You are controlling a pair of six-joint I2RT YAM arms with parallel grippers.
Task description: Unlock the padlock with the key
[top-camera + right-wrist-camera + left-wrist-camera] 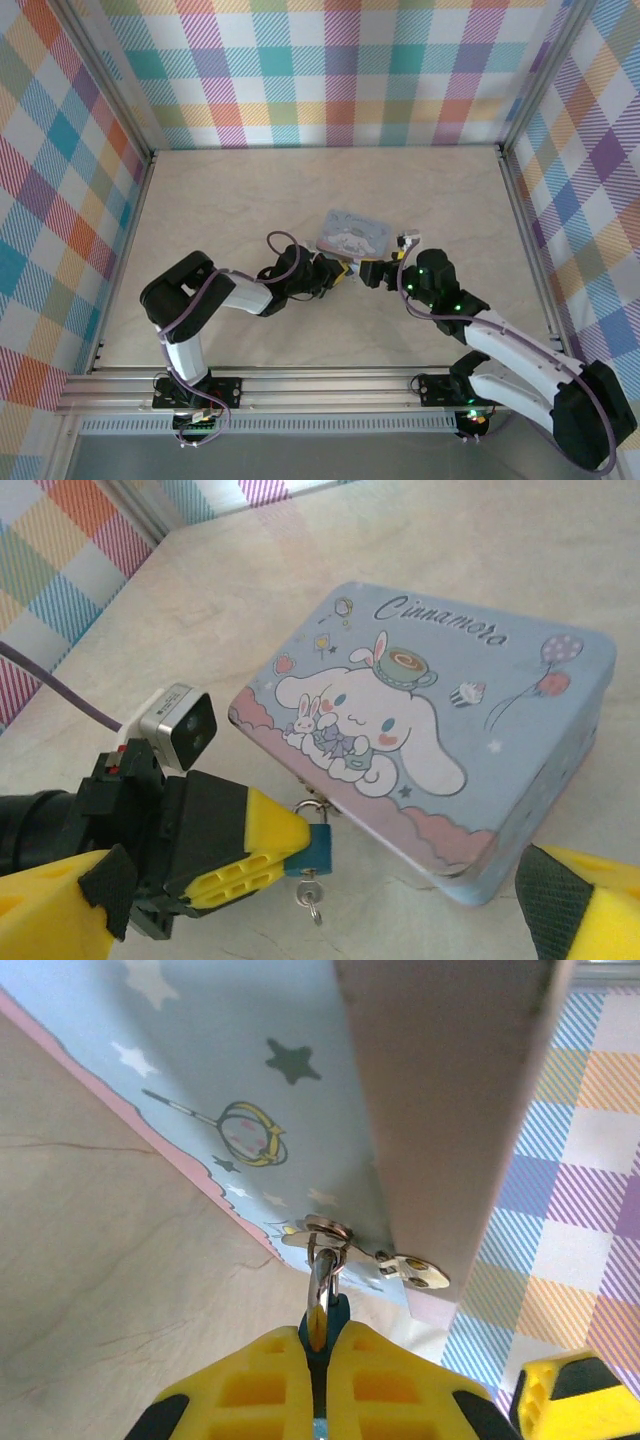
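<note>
Between the arms from above, the left gripper (pixel 343 272) sits against the tin (pixel 350 232); at its wrist, it is clamped on the padlock (pixel 337 1314), whose shackle (pixel 320 1278) is still through the hasp (pixel 330 1232); from the right wrist, the right gripper (pixel 315 918) gapes wide, with the key (pixel 308 890) seated just ahead of it, so I judge that only the turn is left.

Left claw (pixel 344 270) and right claw (pixel 383 264) nearly touch beside the tin (pixel 350 232).

The padlock (pixel 318 848), small, dark blue and upright, is hooked by its silvery shackle (pixel 312 811) to the front edge of the tin (pixel 440 710). The key (pixel 308 894), tiny and silvery, seems seated in its underside.
</note>
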